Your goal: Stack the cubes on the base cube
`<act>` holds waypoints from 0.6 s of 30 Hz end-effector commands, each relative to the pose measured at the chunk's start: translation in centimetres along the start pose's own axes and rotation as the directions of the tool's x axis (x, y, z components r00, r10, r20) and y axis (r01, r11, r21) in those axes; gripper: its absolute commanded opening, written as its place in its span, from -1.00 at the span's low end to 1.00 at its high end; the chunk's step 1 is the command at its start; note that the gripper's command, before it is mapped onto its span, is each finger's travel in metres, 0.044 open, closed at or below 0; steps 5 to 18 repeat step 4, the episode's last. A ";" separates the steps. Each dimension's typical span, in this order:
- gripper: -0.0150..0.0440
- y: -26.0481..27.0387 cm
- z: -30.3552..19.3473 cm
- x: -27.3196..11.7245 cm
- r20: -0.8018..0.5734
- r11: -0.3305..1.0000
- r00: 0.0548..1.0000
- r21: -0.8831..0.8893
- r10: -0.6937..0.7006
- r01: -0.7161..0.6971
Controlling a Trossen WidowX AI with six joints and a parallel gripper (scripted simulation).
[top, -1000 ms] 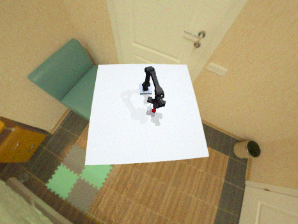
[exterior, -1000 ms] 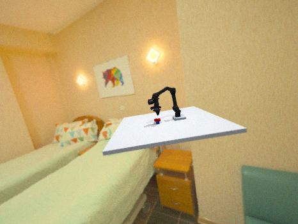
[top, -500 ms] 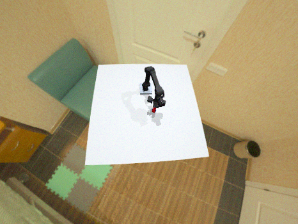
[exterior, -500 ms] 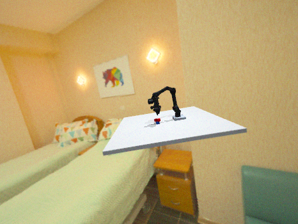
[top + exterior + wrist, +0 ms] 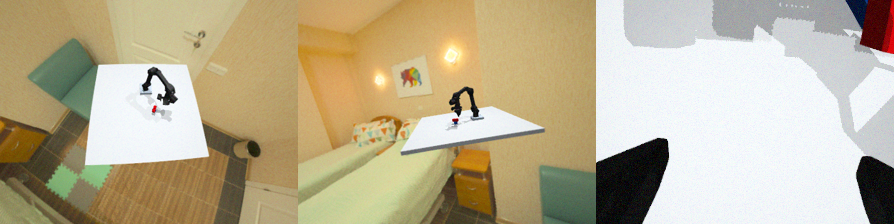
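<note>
Two red cubes, an upper one (image 5: 155, 107) and a lower one (image 5: 154, 111) in the top view, lie corner to corner. In the exterior view the red cubes (image 5: 455, 120) look level on the blue base cube (image 5: 455, 122) and overhang it. The gap between them is too small to tell. In the wrist view only part of a red cube (image 5: 877, 27) and a bit of the blue base (image 5: 857, 10) show at the top right corner. My gripper (image 5: 162, 100) (image 5: 765, 158) is open and empty, above and to one side of the cubes, touching none of them.
The white table (image 5: 128, 141) (image 5: 502, 128) carries the arm's mounting plate (image 5: 146, 93) (image 5: 477, 118), behind the cubes in the top view. Shadows of the arm fall across the table around the cubes. A green chair (image 5: 64, 70) stands beyond the table's left edge.
</note>
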State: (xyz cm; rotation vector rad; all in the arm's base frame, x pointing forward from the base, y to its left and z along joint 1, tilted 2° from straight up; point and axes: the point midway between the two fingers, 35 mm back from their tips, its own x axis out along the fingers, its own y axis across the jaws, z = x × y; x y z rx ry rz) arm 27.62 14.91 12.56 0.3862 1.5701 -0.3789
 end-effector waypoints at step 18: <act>0.86 0.6 -0.2 -0.3 0.001 1.000 1.000 0.016 0.009 -0.009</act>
